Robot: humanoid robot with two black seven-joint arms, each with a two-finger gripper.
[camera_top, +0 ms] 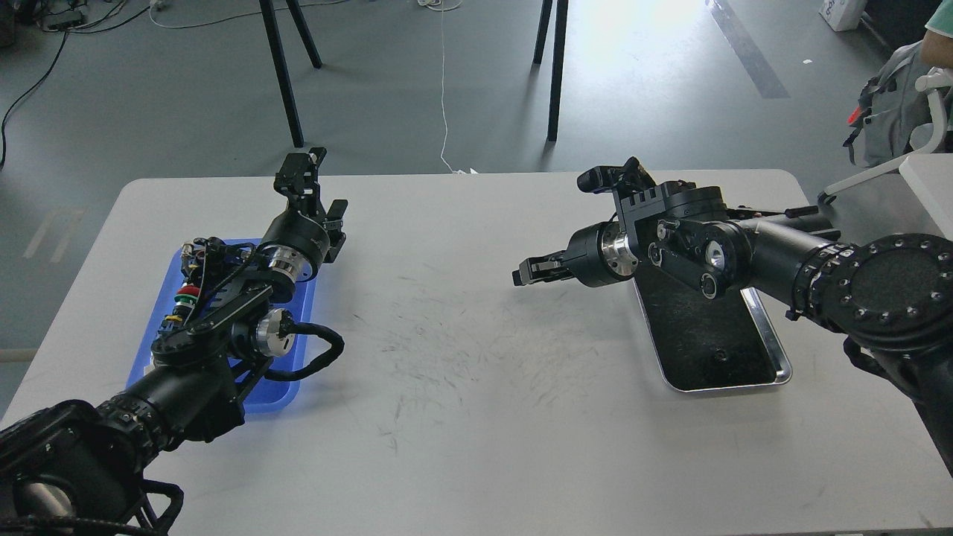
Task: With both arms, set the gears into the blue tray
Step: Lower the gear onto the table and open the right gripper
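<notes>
One gear (719, 355) lay near the steel tray's (774, 350) near edge, to the right of my right gripper (521, 274), the nearer arm. My left gripper (301, 167) hung past the blue tray's (301, 298) far edge. Both grippers were empty.

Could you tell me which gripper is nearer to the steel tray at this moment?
The right gripper; it hangs just off the steel tray's left side. The left gripper is across the table, beyond the blue tray.
</notes>
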